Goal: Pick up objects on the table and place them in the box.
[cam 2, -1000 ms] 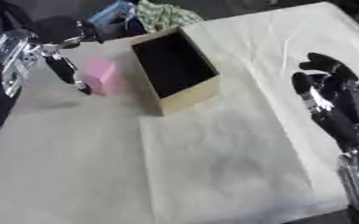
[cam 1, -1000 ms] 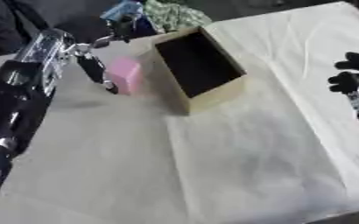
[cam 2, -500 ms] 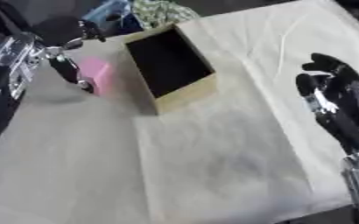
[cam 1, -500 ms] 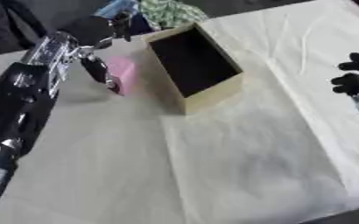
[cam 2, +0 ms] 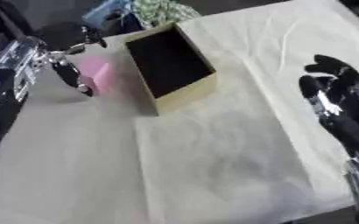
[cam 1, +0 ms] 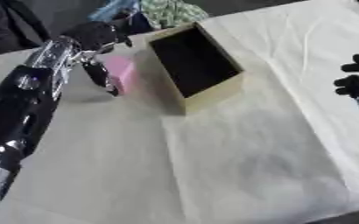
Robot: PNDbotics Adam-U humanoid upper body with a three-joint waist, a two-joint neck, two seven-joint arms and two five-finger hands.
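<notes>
Pink block [cam 1: 122, 73] on cream-clothed table [cam 1: 236, 166], next to open left robot hand [cam 1: 96, 52] beside box [cam 1: 196, 65].

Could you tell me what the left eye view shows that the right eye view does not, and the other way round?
Only the left eye view shows most of the left arm, running down the left edge to the bottom corner. Only the right eye view shows the right hand with its forearm; in the left eye view just a part of that hand shows at the right edge. Both show the left hand at the pink block, the box with its dark inside beside the block, and the cloth-covered table.
</notes>
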